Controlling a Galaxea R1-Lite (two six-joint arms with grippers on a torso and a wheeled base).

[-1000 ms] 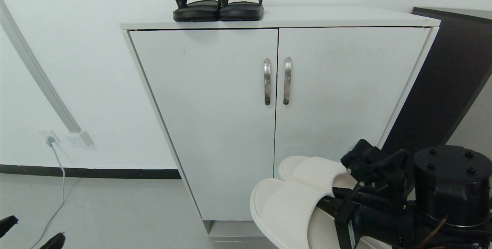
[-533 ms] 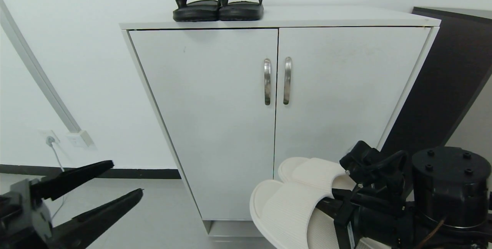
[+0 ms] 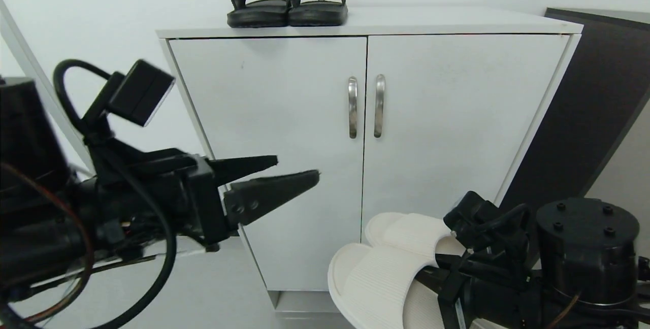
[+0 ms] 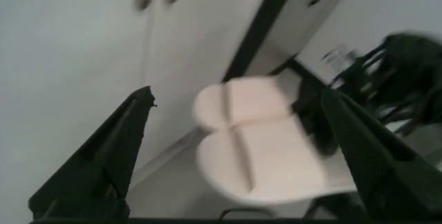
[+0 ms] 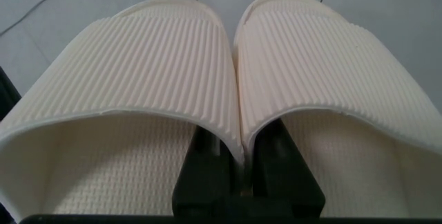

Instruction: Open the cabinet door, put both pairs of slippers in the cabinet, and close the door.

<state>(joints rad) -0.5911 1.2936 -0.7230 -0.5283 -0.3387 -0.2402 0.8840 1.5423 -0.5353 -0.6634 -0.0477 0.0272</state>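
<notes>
Left end effector [image 3: 297, 165] wide open, empty, before cabinet door [image 3: 284, 100]. Right end effector [image 5: 245, 179] clamped on white slippers [image 3: 386, 270].

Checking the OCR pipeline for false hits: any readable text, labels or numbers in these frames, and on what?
Nothing can be read in these pictures.
White sticker on the right gripper: too small to read.
White tag in the left wrist view: blurred, unreadable.
No print visible on the cabinet, the black slippers or the white slippers.
</notes>
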